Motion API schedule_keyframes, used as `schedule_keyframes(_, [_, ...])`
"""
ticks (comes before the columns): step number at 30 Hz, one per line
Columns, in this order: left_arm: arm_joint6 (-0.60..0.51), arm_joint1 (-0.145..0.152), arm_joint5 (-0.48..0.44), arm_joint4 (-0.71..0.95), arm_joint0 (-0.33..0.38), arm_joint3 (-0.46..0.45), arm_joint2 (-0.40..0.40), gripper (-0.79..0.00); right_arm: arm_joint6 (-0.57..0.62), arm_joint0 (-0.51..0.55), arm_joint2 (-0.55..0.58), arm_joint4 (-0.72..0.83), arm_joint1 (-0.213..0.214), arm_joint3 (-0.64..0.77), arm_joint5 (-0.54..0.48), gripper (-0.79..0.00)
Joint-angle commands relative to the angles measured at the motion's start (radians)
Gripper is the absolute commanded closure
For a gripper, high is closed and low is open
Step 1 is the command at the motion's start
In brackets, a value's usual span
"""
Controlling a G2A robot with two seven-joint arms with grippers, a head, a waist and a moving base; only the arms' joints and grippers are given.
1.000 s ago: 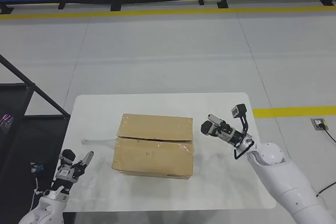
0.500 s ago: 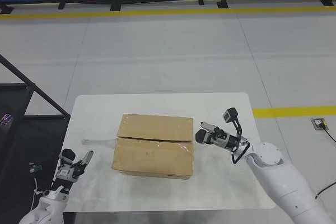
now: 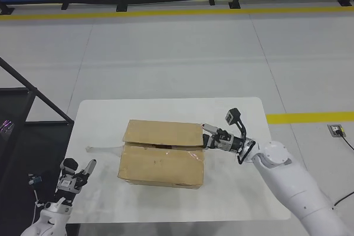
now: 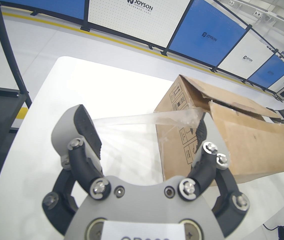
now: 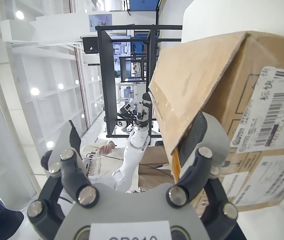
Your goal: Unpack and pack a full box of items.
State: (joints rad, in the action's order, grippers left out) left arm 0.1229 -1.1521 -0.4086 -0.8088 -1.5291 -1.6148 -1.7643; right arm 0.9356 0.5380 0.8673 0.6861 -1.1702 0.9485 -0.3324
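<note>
A brown cardboard box (image 3: 162, 159) lies in the middle of the white table (image 3: 100, 118), its two top flaps meeting along the length with a dark gap between them. My right gripper (image 3: 207, 140) is at the box's right end, open. In the right wrist view one finger (image 5: 202, 136) is tucked under the corner of the far flap (image 5: 194, 81), so the flap's edge sits inside my right gripper (image 5: 131, 138). My left gripper (image 3: 76, 173) hangs open at the table's front left edge, apart from the box (image 4: 232, 136). A strip of clear tape (image 4: 136, 119) trails from the box's left end.
The loose tape (image 3: 103, 147) lies across the table left of the box. A black metal rack (image 3: 12, 118) stands off the table's left side. Bare tabletop (image 3: 236, 189) lies to the right of and in front of the box.
My right gripper has moved left to the box's right end and slipped a finger under the far flap, and a gap has opened between the flaps. My left gripper has stayed in place.
</note>
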Motion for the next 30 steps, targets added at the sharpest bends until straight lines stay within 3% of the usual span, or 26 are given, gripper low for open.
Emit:
schedule_keyframes(1, [-0.003,0.0,-0.003,0.003,-0.002,-0.001,-0.003,-0.785,-0.001,-0.019,-0.006,0.012,-0.011,-0.018,-0.004,-0.785])
schedule_keyframes(8, [-0.015,0.0,-0.019,0.034,-0.007,0.001,-0.008,-0.785,-0.027,-0.076,-0.016,0.031,-0.045,-0.048,-0.039,-0.785])
schedule_keyframes(16, [-0.017,0.0,-0.03,0.033,-0.01,0.003,-0.014,-0.785,-0.255,-0.173,-0.089,-0.107,-0.105,-0.106,-0.005,-0.785])
schedule_keyframes(30, [-0.021,-0.002,-0.032,0.042,-0.012,0.016,-0.015,-0.785,-0.474,-0.301,-0.193,-0.177,-0.248,-0.421,-0.032,-0.785])
